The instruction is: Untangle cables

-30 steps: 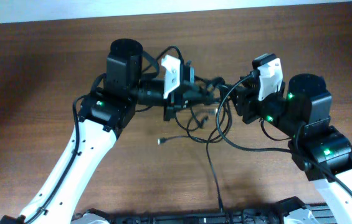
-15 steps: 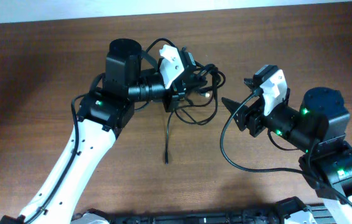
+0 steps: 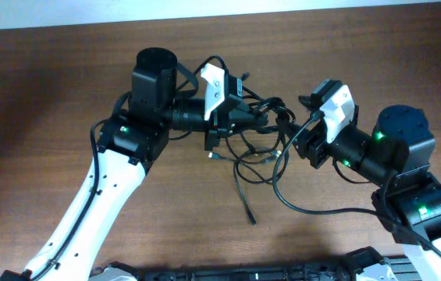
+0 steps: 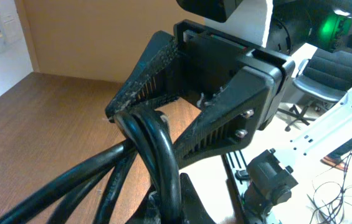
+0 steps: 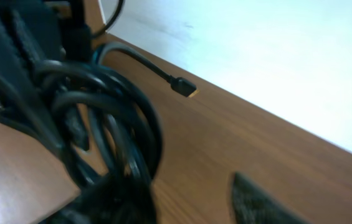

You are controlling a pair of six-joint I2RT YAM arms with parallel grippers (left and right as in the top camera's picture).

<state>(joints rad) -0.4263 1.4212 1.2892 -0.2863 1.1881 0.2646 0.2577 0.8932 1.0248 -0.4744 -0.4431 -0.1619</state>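
Cord end (image 3: 251,221) hangs nearest the robot above the table (image 3: 158,226), trailing from the cables (image 3: 243,160), whose loose loops sag above the wood below both tools. A plug (image 3: 214,157) hangs just left of those loops. Above them the bunch hangs lifted between the arms. The left gripper (image 3: 256,117) is clamped on the cables, which fill the foreground of its wrist view. The right gripper (image 3: 288,129) faces it, tips close together; its jaws stand apart, with several strands beside one of them but none seen pinched. Farther off, in the right wrist view, another plug (image 5: 182,84) sticks out above the wood.
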